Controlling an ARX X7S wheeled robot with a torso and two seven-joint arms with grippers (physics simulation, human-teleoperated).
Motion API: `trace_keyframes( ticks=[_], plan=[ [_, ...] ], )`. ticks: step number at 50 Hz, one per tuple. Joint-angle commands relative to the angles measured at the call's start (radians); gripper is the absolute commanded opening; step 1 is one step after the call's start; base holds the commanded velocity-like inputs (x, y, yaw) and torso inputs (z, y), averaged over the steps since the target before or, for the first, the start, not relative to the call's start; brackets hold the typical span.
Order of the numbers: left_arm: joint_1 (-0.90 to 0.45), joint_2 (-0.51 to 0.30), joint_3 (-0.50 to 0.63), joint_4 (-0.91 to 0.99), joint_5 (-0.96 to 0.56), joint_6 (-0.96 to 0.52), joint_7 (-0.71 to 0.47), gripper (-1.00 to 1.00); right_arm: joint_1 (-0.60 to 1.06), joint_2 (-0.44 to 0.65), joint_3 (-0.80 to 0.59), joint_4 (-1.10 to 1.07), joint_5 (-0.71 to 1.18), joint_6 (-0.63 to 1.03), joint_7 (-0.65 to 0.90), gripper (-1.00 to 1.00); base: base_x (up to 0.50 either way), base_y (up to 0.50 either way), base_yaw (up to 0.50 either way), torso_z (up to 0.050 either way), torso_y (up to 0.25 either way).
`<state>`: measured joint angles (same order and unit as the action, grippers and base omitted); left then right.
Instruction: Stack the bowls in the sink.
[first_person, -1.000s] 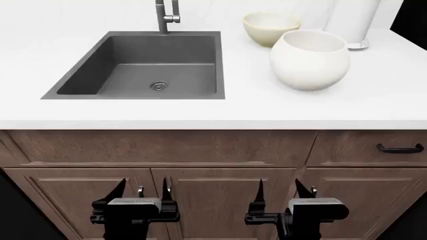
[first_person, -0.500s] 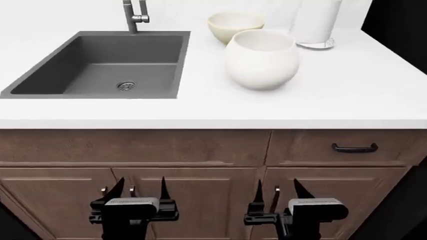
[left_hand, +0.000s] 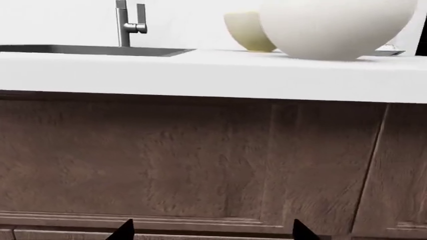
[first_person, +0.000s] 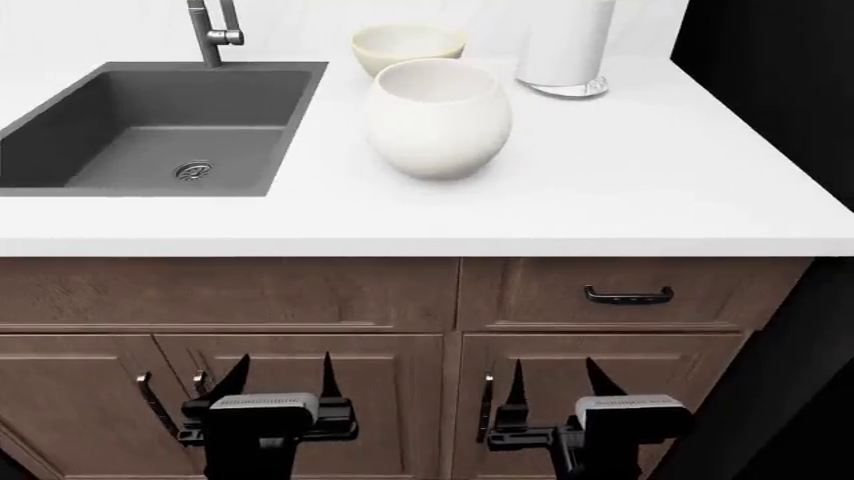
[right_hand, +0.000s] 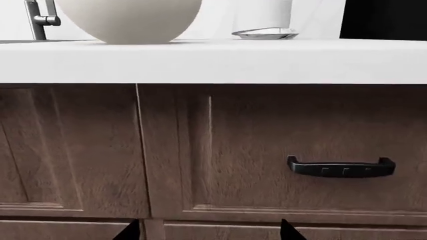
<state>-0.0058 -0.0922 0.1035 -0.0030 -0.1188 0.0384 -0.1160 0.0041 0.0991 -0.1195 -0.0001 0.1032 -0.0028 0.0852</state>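
Sliding rightward, we now see both bowls (first_person: 438, 118) on the bench (first_person: 641, 170) at the sink's (first_person: 80, 110) three o'clock, nothing stacked, fingers (first_person: 234, 378) spread empty.

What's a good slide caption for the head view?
Both hands, left and right, low and open; two bowls beside the sink.

White bowl (first_person: 438, 118) partly hides cream bowl (first_person: 407, 47).
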Motion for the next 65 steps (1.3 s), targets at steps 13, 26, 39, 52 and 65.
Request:
trace_keyframes(
  ticks=[13,26,39,52,65],
  plan=[
    [-0.155,-0.289,-0.31,1.033,-0.529,-1.016,-0.263,1.0,0.402,0.528,0.147,-1.047,0.454,1.117,0.323,1.0,0.0,0.0,0.0,0.0,0.0],
    [-1.598,-0.918,0.247,0.587,-1.958,-1.217,-1.305,1.0,1.655,0.82,-0.287,-0.661,2.069,1.13,1.354,1.0,0.0,0.0,0.0,0.0,0.0],
    [-2.072,-0.805,0.63,0.223,-2.042,-1.477,-1.413,1.0,1.649,0.755,-0.368,-0.527,2.004,1.127,1.348,1.0,0.0,0.0,0.0,0.0,0.0],
    [-2.123,-0.797,0.674,0.18,-2.031,-1.441,-1.393,1.0,1.605,0.749,-0.35,-0.51,2.011,1.07,1.314,1.0,0.33,0.0,0.0,0.0,0.0],
    [-2.14,-0.796,0.71,0.181,-2.027,-1.464,-1.351,1.0,1.602,0.741,-0.371,-0.503,2.013,1.058,1.315,1.0,0.5,0.0,0.0,0.0,0.0]
  ],
)
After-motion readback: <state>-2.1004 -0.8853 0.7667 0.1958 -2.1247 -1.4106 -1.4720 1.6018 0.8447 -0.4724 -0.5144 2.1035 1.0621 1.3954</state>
